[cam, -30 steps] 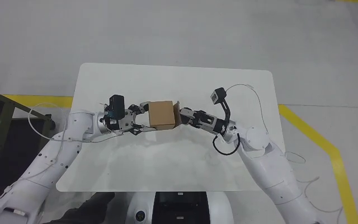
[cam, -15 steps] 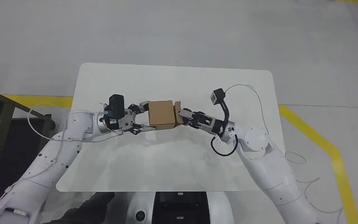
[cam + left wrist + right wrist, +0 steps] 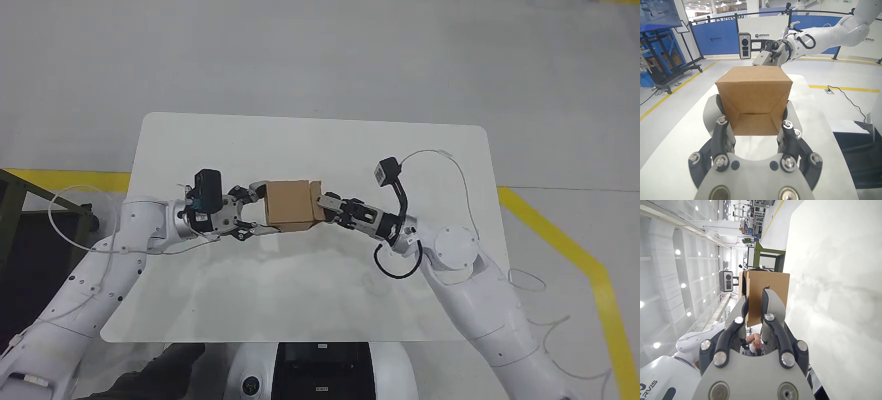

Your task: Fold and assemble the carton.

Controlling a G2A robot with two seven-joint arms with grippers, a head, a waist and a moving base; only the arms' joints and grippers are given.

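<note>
Carton (image 3: 287, 203) is held up over mid-desk, slightly toward the far half of the desk (image 3: 300, 290), spanned between your 2 arms. From the top view it reads as a squared-up brown box, long sides running arm to arm. Left hand (image 3: 258, 210) is at the carton's left end. In the left wrist view, the left hand (image 3: 753, 113) has its 2 fingers spread to the box's width, 1 on each side wall, pads against the cardboard, so it is clamped on the carton (image 3: 753, 91). That end is open toward the wrist camera and you look straight into the brown interior. Right hand (image 3: 322, 207) is at the opposite end. In the right wrist view, the right hand (image 3: 754, 298) has its fingers nearly together, with a flap (image 3: 753, 309) of the carton (image 3: 770, 287) pinched between them. The flap lies close along that end of the box. From the left wrist view the right hand (image 3: 766, 58) shows just behind the carton's top far edge. The carton's lower face is well clear of the desk (image 3: 829, 275).
</note>
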